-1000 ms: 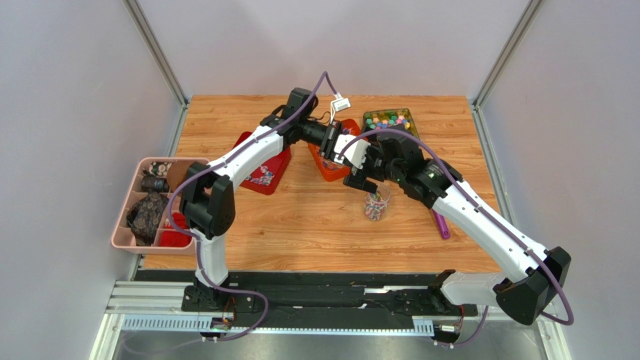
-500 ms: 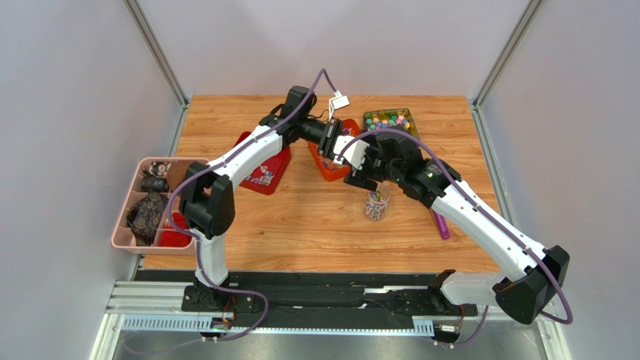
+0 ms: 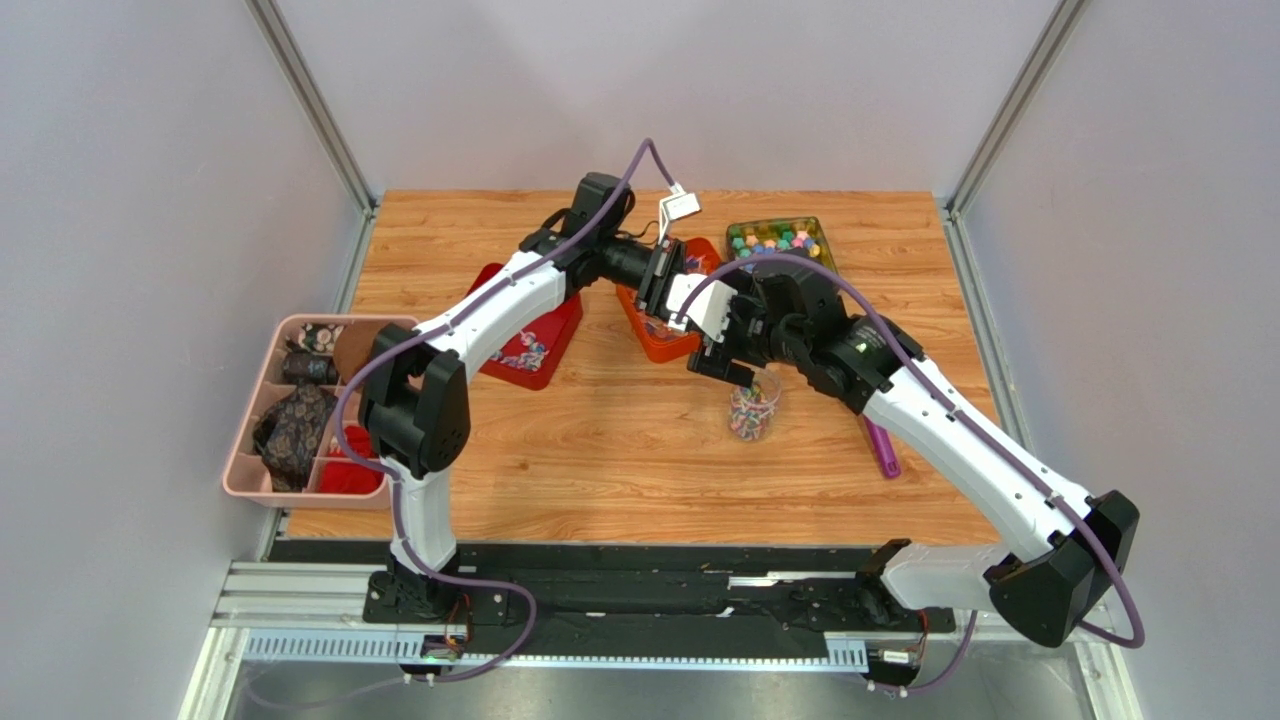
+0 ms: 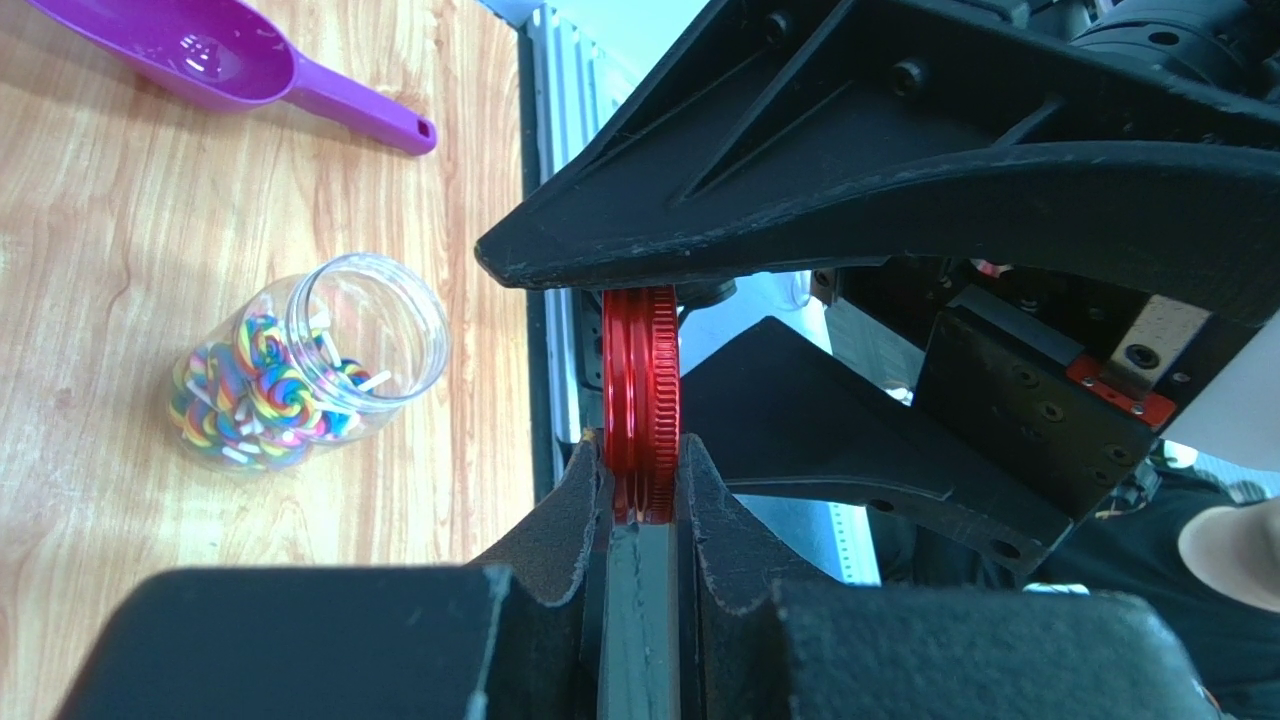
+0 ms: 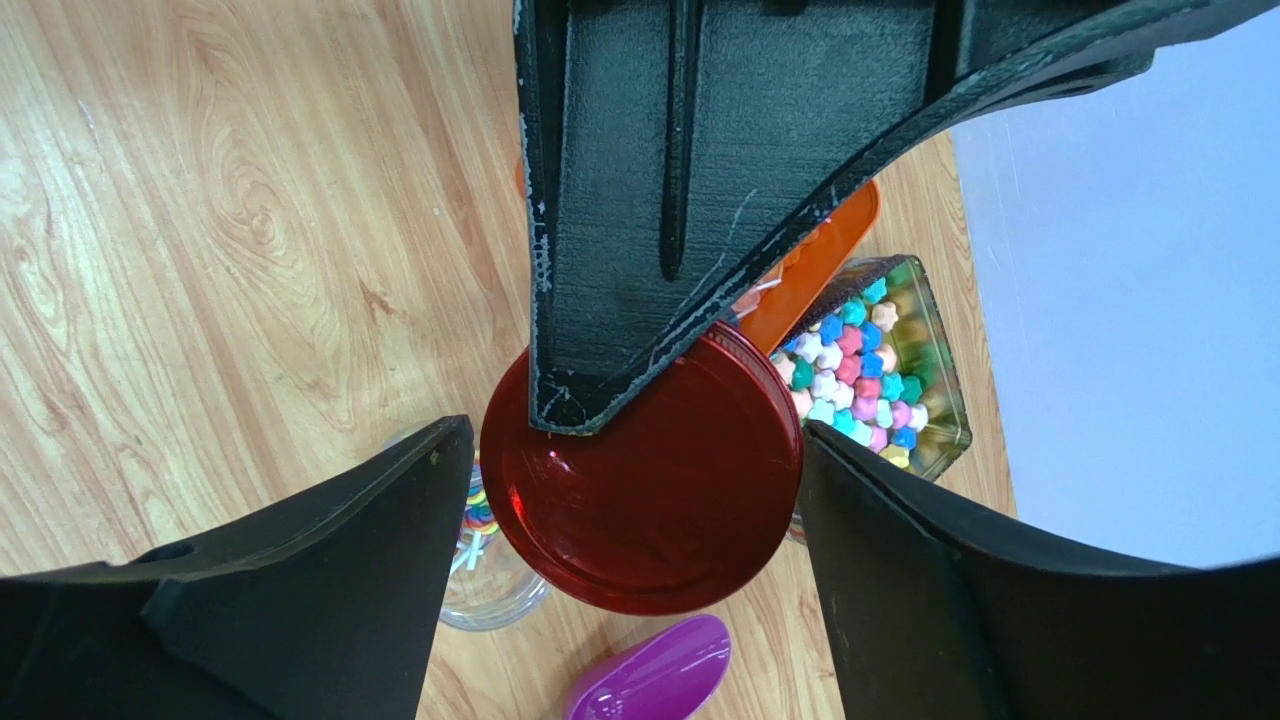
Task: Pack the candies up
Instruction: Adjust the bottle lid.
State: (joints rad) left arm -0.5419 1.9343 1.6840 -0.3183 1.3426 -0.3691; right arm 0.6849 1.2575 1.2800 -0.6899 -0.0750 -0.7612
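Rainbow swirl candies (image 4: 256,398) fill a clear open jar (image 3: 753,408) on the table. More candies (image 5: 864,353), pastel ones, lie in a clear box (image 3: 774,240) at the back. A round red lid (image 5: 646,480) hangs above the jar. My left gripper (image 4: 642,473) is shut on the lid's two flat faces, seen edge-on in the left wrist view. My right gripper (image 5: 642,435) straddles the same lid, its fingers still open beside the rim on both sides.
A purple scoop (image 3: 881,447) lies right of the jar. An orange tray (image 3: 649,333) and a red tray (image 3: 526,353) sit under the left arm. A pink organiser (image 3: 248,435) hangs off the table's left edge.
The right gripper's jaws have narrowed a little around the lid's rim. Both arms have shifted only slightly; the left grip is unchanged.
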